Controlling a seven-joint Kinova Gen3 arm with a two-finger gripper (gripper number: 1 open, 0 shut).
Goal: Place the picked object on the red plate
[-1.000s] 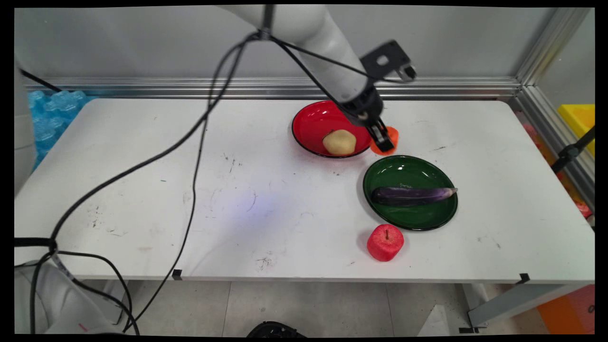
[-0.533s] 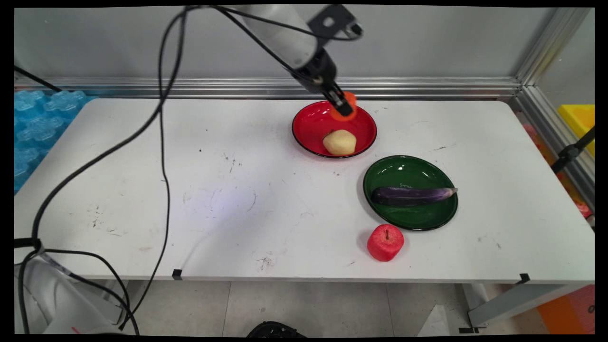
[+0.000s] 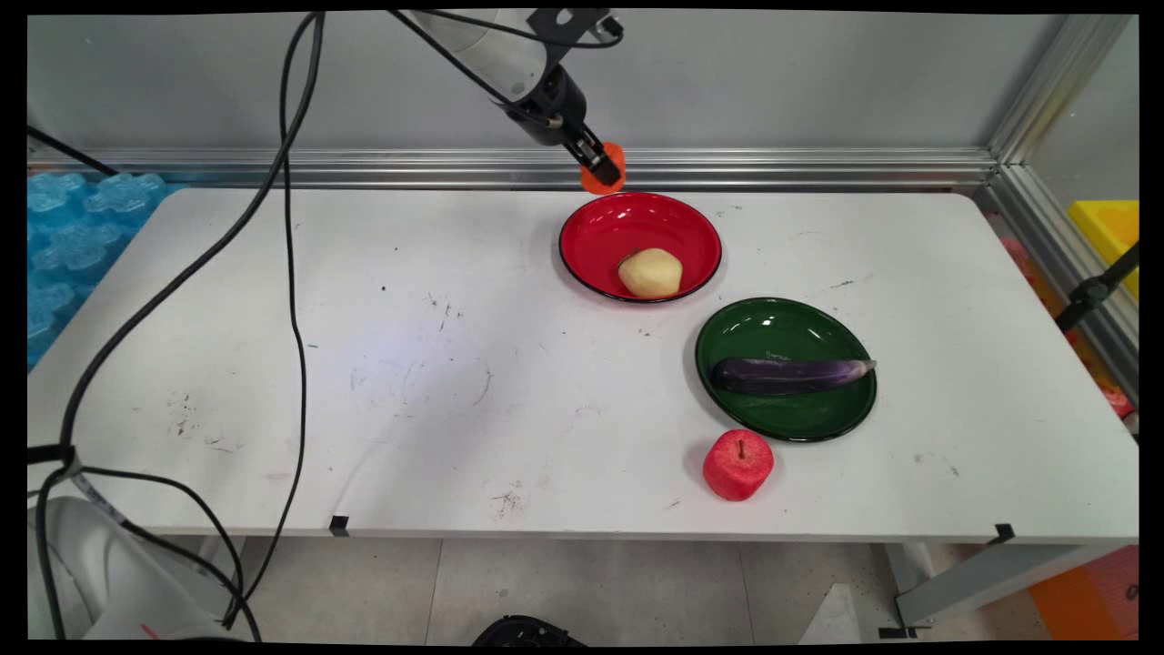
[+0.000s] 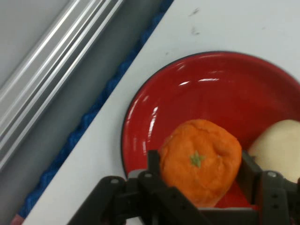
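My gripper hangs high above the table's far side, shut on an orange fruit, just beyond the far rim of the red plate. In the hand view the orange fruit sits squeezed between the two fingers, with the red plate below it. A pale yellow potato-like fruit lies in the red plate and shows at the hand view's right edge.
A green plate holds a purple eggplant right of centre. A red apple stands on the table near the front edge. Black cables hang over the table's left half. An aluminium rail runs along the back.
The gripper has carried the orange fruit, already held in the air, from beside the red plate up and to the left, past the plate's far rim.
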